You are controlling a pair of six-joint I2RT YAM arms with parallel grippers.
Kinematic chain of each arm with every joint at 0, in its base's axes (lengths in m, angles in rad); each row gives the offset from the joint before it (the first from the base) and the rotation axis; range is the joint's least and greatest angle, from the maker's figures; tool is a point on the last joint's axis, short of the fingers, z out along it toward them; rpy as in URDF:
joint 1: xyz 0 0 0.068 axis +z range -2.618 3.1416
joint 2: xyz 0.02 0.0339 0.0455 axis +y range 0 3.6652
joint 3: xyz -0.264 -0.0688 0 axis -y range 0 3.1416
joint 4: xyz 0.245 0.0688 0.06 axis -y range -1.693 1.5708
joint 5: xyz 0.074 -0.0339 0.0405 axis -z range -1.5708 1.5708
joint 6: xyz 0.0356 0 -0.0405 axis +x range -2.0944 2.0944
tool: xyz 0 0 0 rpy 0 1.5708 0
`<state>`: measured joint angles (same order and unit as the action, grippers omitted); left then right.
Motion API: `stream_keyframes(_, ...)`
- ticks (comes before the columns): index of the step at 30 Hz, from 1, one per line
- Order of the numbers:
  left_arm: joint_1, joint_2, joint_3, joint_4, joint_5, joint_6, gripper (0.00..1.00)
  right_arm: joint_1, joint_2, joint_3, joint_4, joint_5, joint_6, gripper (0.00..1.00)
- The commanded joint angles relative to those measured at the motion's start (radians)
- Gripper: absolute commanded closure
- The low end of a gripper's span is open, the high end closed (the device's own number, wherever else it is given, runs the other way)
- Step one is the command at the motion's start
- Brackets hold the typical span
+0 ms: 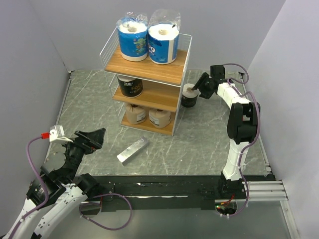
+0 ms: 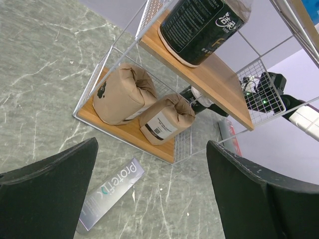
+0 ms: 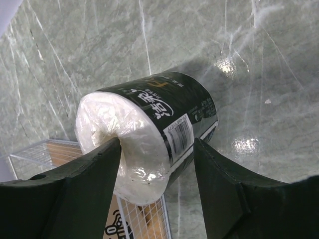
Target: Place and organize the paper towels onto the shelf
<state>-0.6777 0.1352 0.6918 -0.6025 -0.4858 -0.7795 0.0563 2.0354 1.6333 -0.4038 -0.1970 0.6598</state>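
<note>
The shelf [image 1: 164,71] holds two blue paper towels [image 1: 132,39] [image 1: 163,43] on top, a black one [image 1: 130,86] on the middle board and two brown ones [image 1: 135,113] [image 1: 160,118] at the bottom. Another black roll [image 1: 190,95] stands on the table to the right of the shelf. My right gripper [image 3: 157,147] is open around this roll [image 3: 164,114]. One finger [image 3: 79,184] presses into its white top, the other [image 3: 224,184] stands beside its wall with a gap. My left gripper [image 2: 152,149] hangs open and empty over the table, in front of the shelf.
A flat silver bar [image 1: 132,150] lies on the table in front of the shelf, to the right of my left gripper [image 1: 94,139]. A slim red box [image 2: 230,137] shows behind the shelf's mesh corner. Grey walls close in the table on the left, back and right.
</note>
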Motion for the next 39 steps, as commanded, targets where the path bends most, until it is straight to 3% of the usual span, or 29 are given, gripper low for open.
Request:
stream_keyframes(1, -0.005, 0.014, 0.003, 0.038, 0.012, 0.011, 0.04, 0.002, 0.019, 0.002, 0.025, 0.010, -0.009, 0.33)
stream_keyframes(9, -0.003, 0.012, 0.003, 0.037, 0.010, 0.011, 0.04, 0.010, 0.031, -0.009, 0.022, 0.021, -0.014, 0.37)
stream_keyframes(16, -0.005, 0.012, 0.005, 0.037, 0.012, 0.014, 0.03, 0.011, -0.023, -0.036, 0.017, 0.051, -0.045, 0.56)
stream_keyframes(23, -0.005, 0.010, 0.005, 0.037, 0.013, 0.016, 0.03, 0.011, -0.165, -0.136, -0.047, 0.129, -0.130, 0.62)
stream_keyframes(28, -0.003, 0.007, 0.005, 0.040, 0.016, 0.014, 0.04, 0.011, -0.371, -0.321, -0.061, 0.157, -0.195, 0.63)
stream_keyframes(33, -0.005, 0.018, 0.003, 0.043, 0.024, 0.017, 0.04, 0.042, -0.654, -0.622, -0.046, 0.130, -0.215, 0.63)
stream_keyframes(39, -0.008, 0.055, 0.003, 0.052, 0.055, 0.026, 0.04, 0.167, -0.995, -0.851, -0.122, 0.137, -0.172, 0.63)
